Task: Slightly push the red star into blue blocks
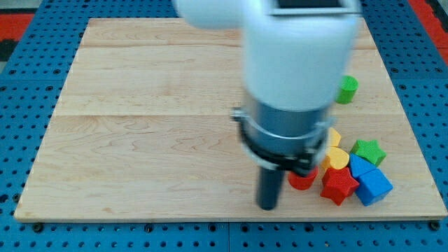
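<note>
The red star (339, 185) lies near the view's bottom right of the wooden board (140, 126). It touches two blue blocks on its right: a blue cube (374, 186) and a smaller blue block (360, 165) just above it. My tip (268, 207) is down on the board to the left of the red star, with a red round block (302, 180) between them. The arm's body hides the board above the tip.
A yellow heart-like block (337, 159) sits above the red star, with another yellow block (334, 137) above it. A green star (368, 150) lies to their right. A green round block (347, 89) lies further up, by the arm.
</note>
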Tool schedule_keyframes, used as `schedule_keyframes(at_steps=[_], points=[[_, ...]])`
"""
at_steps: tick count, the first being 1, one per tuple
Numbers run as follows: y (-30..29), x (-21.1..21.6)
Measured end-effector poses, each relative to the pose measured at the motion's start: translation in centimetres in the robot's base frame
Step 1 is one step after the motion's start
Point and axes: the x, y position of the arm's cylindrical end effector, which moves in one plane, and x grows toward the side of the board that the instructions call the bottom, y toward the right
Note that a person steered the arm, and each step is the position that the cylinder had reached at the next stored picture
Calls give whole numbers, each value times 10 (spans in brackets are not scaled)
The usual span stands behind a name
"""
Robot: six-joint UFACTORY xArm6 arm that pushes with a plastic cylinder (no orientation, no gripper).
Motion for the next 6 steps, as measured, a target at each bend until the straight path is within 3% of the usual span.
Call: schedule_keyframes(at_steps=[1, 6], points=[[51, 7], [101, 16]])
